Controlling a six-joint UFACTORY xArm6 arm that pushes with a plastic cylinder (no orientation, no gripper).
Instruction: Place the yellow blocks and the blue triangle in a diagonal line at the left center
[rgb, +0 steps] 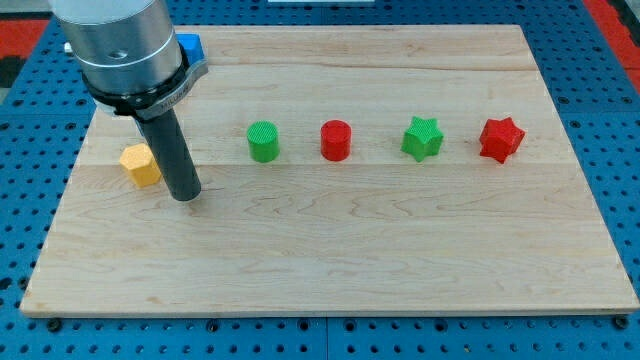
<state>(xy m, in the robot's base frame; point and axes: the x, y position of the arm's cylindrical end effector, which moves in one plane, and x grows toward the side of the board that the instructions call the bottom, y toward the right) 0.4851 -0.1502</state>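
A yellow block (141, 165), roughly hexagonal, lies near the board's left edge at mid-height. My tip (185, 195) rests on the board just to the right of it and slightly lower, a small gap apart. A blue block (190, 46) shows at the view's top left, partly hidden behind the arm's grey housing, so its shape cannot be made out. No other yellow block is visible.
A row runs across the board's middle: a green cylinder (263, 141), a red cylinder (337, 140), a green star (422, 138) and a red star (501, 139). The wooden board (330, 270) lies on a blue perforated table.
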